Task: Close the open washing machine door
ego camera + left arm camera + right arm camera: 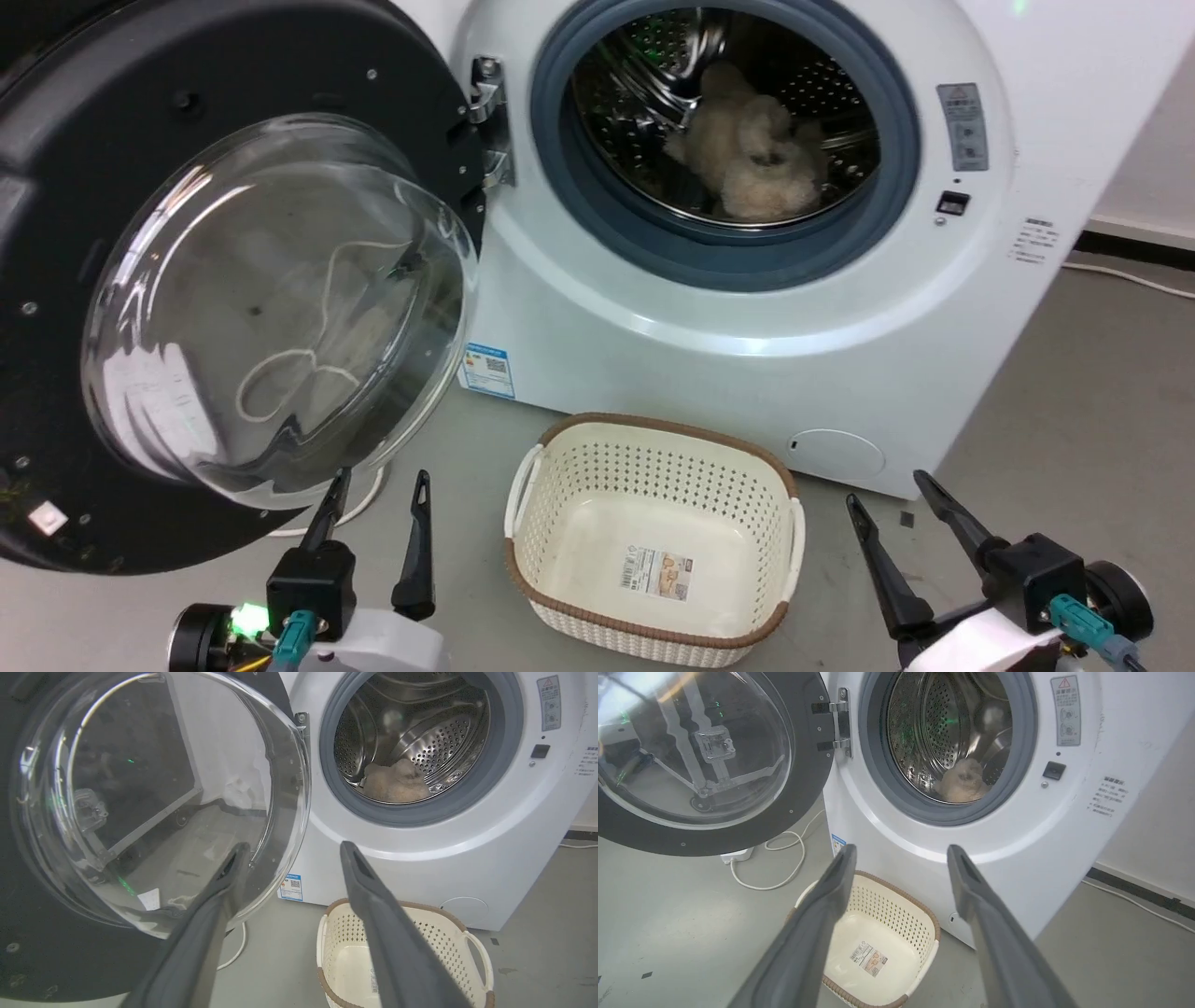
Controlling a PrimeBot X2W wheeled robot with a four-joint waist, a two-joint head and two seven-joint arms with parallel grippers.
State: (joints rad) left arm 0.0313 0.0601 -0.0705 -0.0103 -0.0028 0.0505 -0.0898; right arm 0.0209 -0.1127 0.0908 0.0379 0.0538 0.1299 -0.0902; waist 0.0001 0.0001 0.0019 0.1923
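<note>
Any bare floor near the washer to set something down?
Yes: floor right of the washing machine, up to the thin cable; also the stretch under the washing machine door, left of the white cord. Crowded: between door and basket, where the left pincer sits.

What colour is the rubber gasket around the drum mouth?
Blue-grey; the gasket shows best in the head view.

The washing machine door (84, 140) stands left of the washing machine (709, 317), hinged at its front's left side. A bundle (747, 159) lies in the drum (840, 103). A basket (653, 471) sits on the floor (1074, 420), just near of the machine.
</note>
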